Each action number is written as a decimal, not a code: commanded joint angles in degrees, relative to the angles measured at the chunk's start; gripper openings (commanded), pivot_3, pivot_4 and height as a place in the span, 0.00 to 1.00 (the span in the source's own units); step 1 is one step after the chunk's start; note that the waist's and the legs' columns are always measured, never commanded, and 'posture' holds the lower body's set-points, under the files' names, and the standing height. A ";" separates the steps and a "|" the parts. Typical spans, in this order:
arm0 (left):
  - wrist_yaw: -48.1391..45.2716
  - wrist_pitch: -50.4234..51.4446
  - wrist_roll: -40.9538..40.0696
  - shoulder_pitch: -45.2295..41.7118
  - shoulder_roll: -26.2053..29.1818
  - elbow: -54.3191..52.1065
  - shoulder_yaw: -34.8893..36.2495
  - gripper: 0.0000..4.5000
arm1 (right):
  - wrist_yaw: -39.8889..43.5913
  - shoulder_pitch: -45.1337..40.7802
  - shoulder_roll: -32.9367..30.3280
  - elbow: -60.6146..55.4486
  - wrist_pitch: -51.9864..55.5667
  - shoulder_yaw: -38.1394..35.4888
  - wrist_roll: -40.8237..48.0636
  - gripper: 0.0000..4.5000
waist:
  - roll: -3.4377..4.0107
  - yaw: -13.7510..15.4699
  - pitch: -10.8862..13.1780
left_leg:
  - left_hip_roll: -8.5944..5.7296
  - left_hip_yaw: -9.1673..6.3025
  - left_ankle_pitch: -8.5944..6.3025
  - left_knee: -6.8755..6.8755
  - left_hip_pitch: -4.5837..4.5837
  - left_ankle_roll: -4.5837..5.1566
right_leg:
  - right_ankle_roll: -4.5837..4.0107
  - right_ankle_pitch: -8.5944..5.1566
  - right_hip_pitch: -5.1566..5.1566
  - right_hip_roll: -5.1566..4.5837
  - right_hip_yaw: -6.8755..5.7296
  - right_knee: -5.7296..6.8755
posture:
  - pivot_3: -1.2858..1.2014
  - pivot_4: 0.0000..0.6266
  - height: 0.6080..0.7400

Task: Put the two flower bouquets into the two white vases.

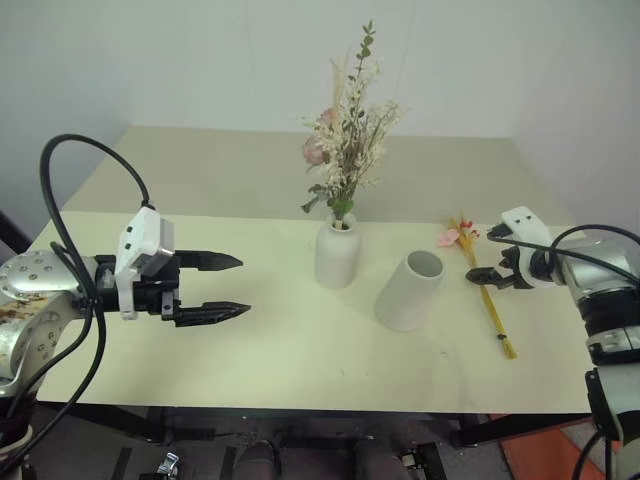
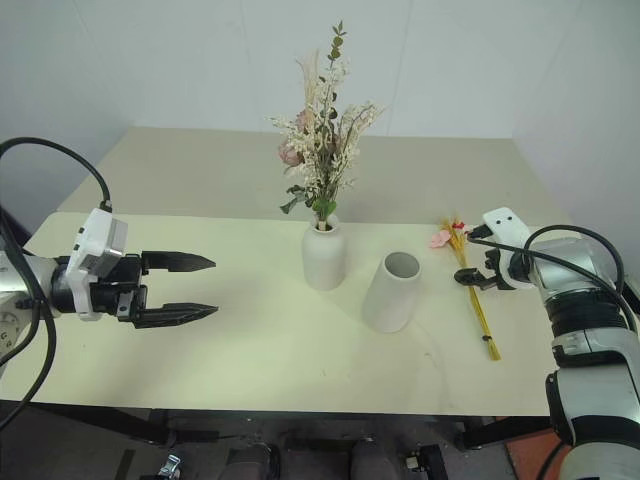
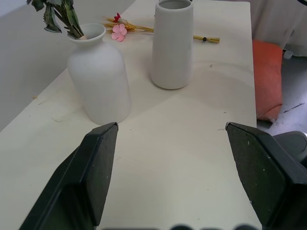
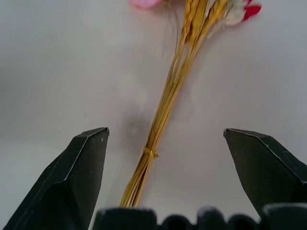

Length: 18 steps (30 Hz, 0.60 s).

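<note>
Right wrist view: slim bunch (image 4: 165, 103) between claw fingers (image 4: 76, 182).

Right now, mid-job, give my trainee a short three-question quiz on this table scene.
1. True or false: the bushy bouquet already stands in the bottle vase.
2. Which end effector is over the slim yellow bouquet? A) left end effector B) right end effector
3. Fill in: the wide-mouthed vase holds ____ flowers.

Key:
1. True; its stems enter the neck.
2. B; it is open, fingers either side of the stalks, bouquet lying on the table.
3. No; its mouth is empty.
</note>
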 commanded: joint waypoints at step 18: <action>-1.43 -3.21 1.58 -6.12 1.12 3.04 -4.03 0.87 | 1.32 -8.92 4.39 19.60 -11.33 -1.08 -6.35 0.01 | 0.00 -1.41 0.00 | 0.01 -0.02 0.01 0.01 0.05 0.01 | 0.05 0.04 0.06 0.03 0.02 0.01 | 0.52 0.24 1.00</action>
